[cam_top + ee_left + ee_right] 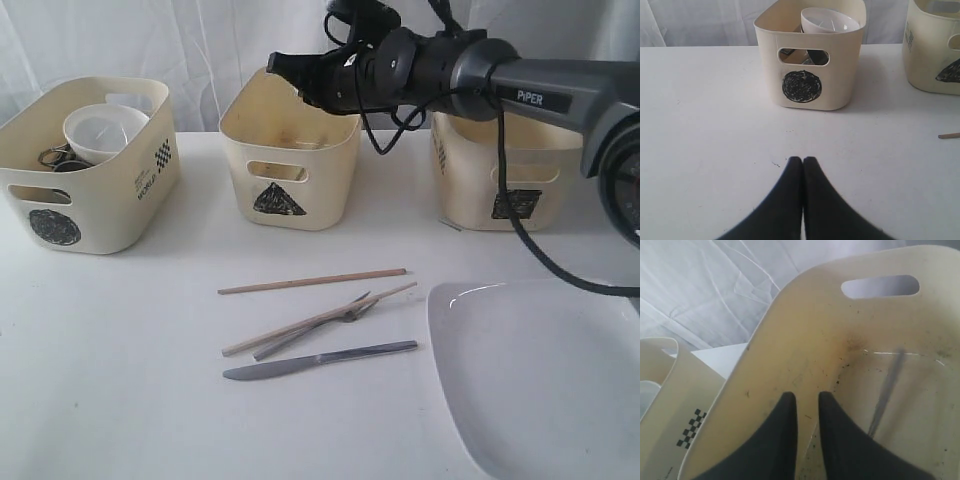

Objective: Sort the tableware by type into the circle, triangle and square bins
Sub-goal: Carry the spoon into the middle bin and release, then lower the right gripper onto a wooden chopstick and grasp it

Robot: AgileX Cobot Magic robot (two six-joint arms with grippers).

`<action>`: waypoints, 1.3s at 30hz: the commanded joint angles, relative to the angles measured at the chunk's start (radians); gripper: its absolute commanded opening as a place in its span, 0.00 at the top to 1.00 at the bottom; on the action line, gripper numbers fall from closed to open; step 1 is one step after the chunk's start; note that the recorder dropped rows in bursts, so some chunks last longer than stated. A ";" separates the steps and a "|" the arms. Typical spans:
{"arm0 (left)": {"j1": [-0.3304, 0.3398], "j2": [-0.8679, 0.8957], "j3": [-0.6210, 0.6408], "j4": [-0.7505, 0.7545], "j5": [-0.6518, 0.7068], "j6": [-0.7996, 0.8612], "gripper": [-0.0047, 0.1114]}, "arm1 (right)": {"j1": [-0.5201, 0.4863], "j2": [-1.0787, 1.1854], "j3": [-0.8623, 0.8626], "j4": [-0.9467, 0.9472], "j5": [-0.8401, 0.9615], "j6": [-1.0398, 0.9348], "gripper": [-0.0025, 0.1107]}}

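Three alike cream plastic tubs with cut-out handles lined up along the back of the white surface (120, 350): circle tub (100, 215) at left, triangle tub (330, 170) in the middle, square tub (470, 190) at right, each named for the black scribble on its front.

Inside the circle tub, a round white bowl (100, 135) sitting upright, with steel vessels (58, 158) beside it, only partly seen.

Loose on the surface in front of the tubs: farther wooden chopstick (312, 281) lying alone; nearer wooden chopstick (320, 318) crossing over a steel fork (275, 348); just in front of those, a steel table knife (320, 360). To their right, a large white squarish plate (540, 380), cut off by the picture edge.

Right gripper (280, 65) reaching across the middle, held above the rim of the triangle tub. Jaws a little apart, nothing between them. From the right wrist, black fingers (780, 440) over the stained inner wall, and a slim steel utensil (885, 390) on the tub floor, kind not clear.

Left gripper (802, 159) outside the exterior view, high over bare surface, facing the front of the circle tub and well apart from it. Jaws pressed together, empty.
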 commanded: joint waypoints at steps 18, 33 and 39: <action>0.001 -0.004 0.004 0.000 -0.009 -0.003 0.96 | 0.045 -0.391 0.255 -0.365 0.568 -0.795 0.80; 0.001 -0.004 0.004 0.000 -0.009 -0.003 0.96 | 0.133 -0.198 0.264 -0.495 0.571 -0.889 0.60; 0.001 -0.004 0.004 0.000 -0.009 -0.003 0.96 | 0.144 -0.123 0.262 -0.490 0.606 -0.911 0.60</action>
